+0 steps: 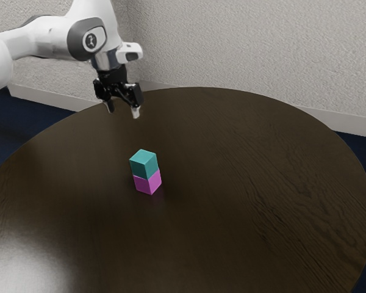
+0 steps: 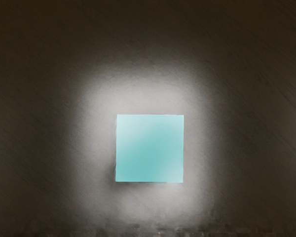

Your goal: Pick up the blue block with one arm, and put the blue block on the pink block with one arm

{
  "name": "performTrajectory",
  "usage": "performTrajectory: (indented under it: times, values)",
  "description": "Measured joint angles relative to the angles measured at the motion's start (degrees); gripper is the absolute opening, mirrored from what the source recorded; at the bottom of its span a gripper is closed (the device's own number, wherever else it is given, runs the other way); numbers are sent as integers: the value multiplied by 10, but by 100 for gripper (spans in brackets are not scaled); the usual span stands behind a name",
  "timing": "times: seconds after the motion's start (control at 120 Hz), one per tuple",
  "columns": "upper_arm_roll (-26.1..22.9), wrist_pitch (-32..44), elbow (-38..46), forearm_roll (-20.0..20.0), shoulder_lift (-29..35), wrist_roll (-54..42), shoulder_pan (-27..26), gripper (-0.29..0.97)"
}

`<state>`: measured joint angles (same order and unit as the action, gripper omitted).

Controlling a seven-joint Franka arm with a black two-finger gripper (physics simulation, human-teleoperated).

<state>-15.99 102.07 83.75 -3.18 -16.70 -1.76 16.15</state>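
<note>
end effector (image 1: pixel 123 112) released, raised | blue block (image 1: pixel 143 163) atop pink block (image 1: pixel 147 182) | table (image 1: pixel 262 183) edge cut off

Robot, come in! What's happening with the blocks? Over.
Pincer open, empty, raised above the stack. Blue block sitting on pink block. Nothing in the way. Over.

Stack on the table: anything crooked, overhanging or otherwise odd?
Nothing stands out. The blue block sits upright on the pink block, edges roughly lined up, with no visible tilt. The gripper hangs open and empty above, apart from the stack. The table shows no damage.
</note>
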Motion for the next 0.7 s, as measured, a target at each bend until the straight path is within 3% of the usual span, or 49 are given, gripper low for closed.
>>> performTrajectory:
  times: [0.283, 0.7]
  values:
    - [1, -53, -11, 9, 15, -6, 3, 68]
    - [1, -72, -13, 12, 26, -11, 3, 68]
